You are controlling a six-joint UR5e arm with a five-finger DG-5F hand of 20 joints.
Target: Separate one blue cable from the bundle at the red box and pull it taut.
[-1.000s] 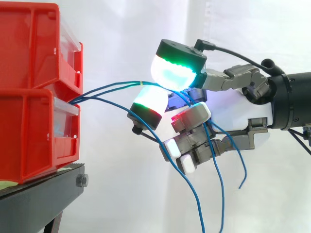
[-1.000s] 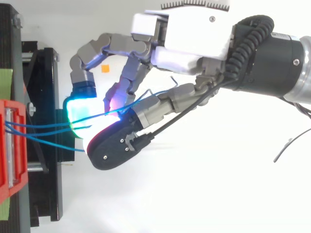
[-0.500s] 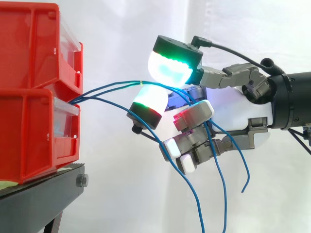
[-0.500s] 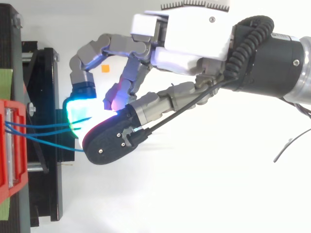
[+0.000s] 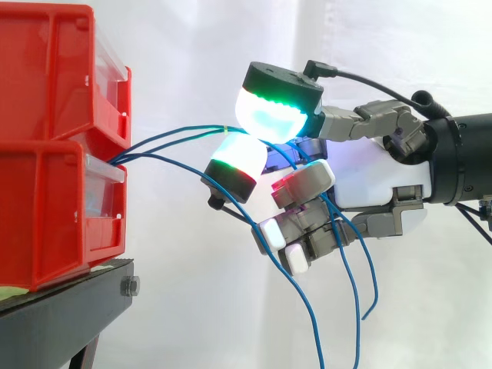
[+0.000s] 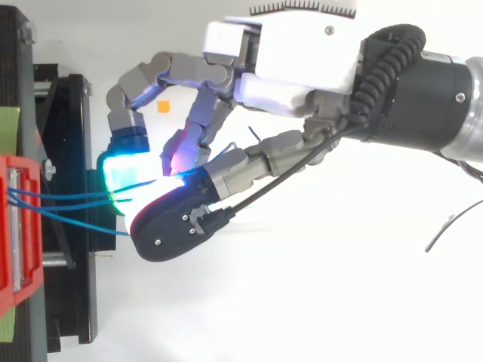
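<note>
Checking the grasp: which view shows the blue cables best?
Side view: the cables run from the red bins in between the hand's curled fingers, loose ends hanging below. The top view shows their stretch from bin to pads; the hand covers the rest.

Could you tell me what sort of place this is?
Probably a robotics lab test bench: stacked red plastic bins on a black metal stand, a plain white curtain behind, and thin blue cables.

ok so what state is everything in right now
hand: fingers curled round the blue cables, pads glowing green and red
blue cables: slack, bowing from the red bins to the hand, loose ends hanging down
red bins: stacked two high on the black stand
black stand: upright, bearing the bins
</note>
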